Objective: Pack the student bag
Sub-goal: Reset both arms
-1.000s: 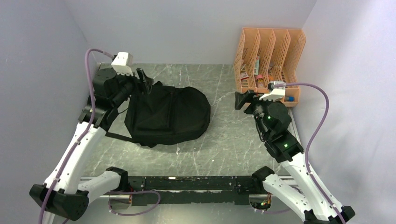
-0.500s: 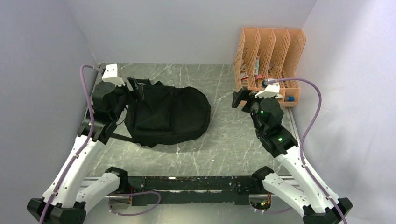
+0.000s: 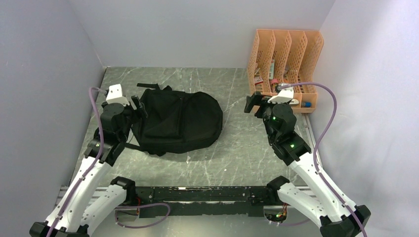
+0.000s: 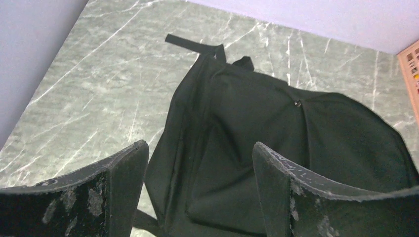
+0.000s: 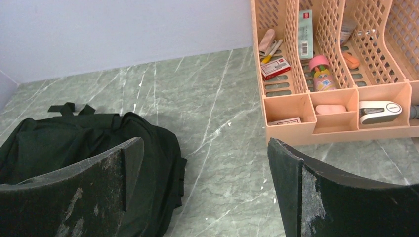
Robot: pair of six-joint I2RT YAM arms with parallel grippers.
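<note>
While the bag point(image 3: 175, 121) lies long-ways across the frame's middle left, the wide, empty left hand point(image 3: 139, 105) is nearer than the wide right hand point(image 3: 252, 103).

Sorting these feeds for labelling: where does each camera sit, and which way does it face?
Top: fixed above and behind the arms, looking down at the table, backpack and organiser; both arms, left gripper and right gripper show.
Left wrist: on the left arm, facing over the backpack toward the far wall; open fingers at bottom.
Right wrist: on the right arm, facing backpack and organiser; open fingers at bottom.
Shared: both wrist views show the backpack.
</note>
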